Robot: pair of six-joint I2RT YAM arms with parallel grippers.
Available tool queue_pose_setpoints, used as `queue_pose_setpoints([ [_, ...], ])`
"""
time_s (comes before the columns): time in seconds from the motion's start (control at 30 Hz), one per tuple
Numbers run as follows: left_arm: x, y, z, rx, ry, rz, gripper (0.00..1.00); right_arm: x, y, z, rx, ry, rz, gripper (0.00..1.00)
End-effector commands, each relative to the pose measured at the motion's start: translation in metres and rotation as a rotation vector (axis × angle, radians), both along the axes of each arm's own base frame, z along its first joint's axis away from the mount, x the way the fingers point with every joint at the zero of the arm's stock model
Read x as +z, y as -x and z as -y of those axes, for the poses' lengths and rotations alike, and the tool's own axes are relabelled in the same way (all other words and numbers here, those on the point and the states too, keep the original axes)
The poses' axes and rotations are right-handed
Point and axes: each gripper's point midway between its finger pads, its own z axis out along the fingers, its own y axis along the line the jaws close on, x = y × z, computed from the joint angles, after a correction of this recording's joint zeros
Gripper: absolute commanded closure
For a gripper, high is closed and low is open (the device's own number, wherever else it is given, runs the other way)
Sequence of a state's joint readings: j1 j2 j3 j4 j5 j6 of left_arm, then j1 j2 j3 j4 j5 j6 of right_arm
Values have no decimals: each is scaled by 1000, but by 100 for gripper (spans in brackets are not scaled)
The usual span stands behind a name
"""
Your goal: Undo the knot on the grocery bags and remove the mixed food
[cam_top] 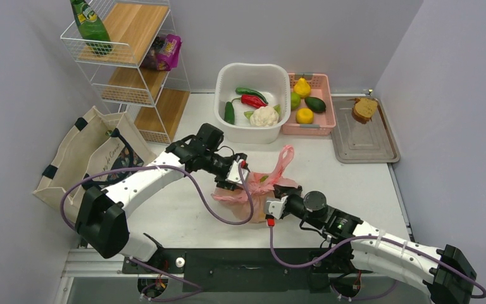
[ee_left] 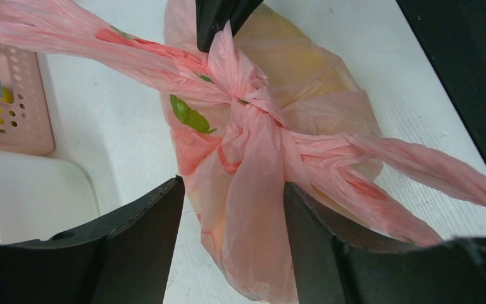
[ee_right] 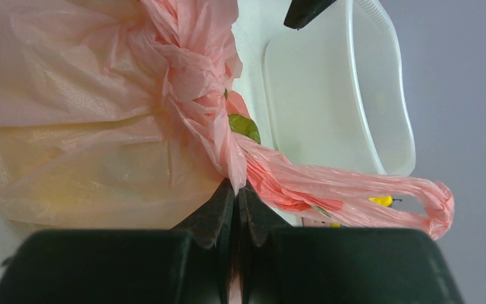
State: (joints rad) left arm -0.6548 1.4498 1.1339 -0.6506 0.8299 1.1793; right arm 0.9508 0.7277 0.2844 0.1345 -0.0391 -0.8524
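Right tool point(ee_right: 234, 188) closed, pinching pink film at knot point(ee_left: 253, 104). Knot tied, atop pink bag point(cam_top: 256, 190) lying mid tabletop point(cam_top: 354, 183). Left tool point(ee_left: 231, 247) open, straddling film beside knot. Green leaf point(ee_left: 190, 117) printed on bag. White tub point(cam_top: 253, 76) beyond.

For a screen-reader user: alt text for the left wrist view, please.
The knot of the pink bag sits just ahead of the open left pincer. The shut right pincer pinches the plastic above it; handle loops trail to both sides.
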Motion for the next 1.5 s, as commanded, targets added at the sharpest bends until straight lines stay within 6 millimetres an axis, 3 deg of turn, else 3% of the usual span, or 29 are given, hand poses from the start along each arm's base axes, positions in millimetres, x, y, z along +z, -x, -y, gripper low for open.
queue_pose_setpoints([
  [0.0,6,0,17,-9,38,22,43,34,-8,-6,-14,-113,109,100],
  [0.13,-18,7,26,-29,2,7,41,37,-11,-6,-23,-134,136,100],
  [0.23,-22,5,32,5,-3,-27,44,44,-13,-7,-31,-155,138,100],
  [0.3,-26,0,33,48,-21,-58,62,43,-13,-6,-31,-151,146,100],
  [0.33,-26,-3,32,62,-28,-62,78,44,-14,-6,-33,-149,146,100],
  [0.4,-25,-4,24,84,-45,-82,96,43,-15,-3,-41,-140,140,100],
  [0.47,-19,-9,15,140,-35,-94,100,42,-18,6,-64,-130,141,100],
  [0.6,-4,-27,-12,288,9,-122,100,30,-24,30,-110,-81,118,100],
  [0.7,1,-46,-44,398,20,-116,100,25,-29,44,-136,-55,115,100],
  [0.97,-13,-61,-120,562,-30,-87,100,11,-47,96,-282,-7,53,100],
  [1.1,-22,-67,-145,623,-43,-78,100,-2,-52,117,-325,34,7,100],
  [1.3,-24,-64,-138,611,-40,-102,100,-13,-53,110,-283,70,-81,100],
  [1.33,-23,-62,-134,603,-40,-108,100,-6,-54,108,-284,56,-100,100],
  [1.37,-19,-63,-131,602,-35,-101,100,-7,-55,106,-287,55,-125,95],
  [1.4,-16,-62,-127,599,-33,-104,96,5,-58,105,-302,25,-137,87],
  [1.43,-9,-63,-125,602,-23,-94,90,16,-61,104,-313,12,-148,70],
  [1.47,-3,-63,-120,608,-10,-97,73,22,-61,103,-335,-19,-174,63],
])
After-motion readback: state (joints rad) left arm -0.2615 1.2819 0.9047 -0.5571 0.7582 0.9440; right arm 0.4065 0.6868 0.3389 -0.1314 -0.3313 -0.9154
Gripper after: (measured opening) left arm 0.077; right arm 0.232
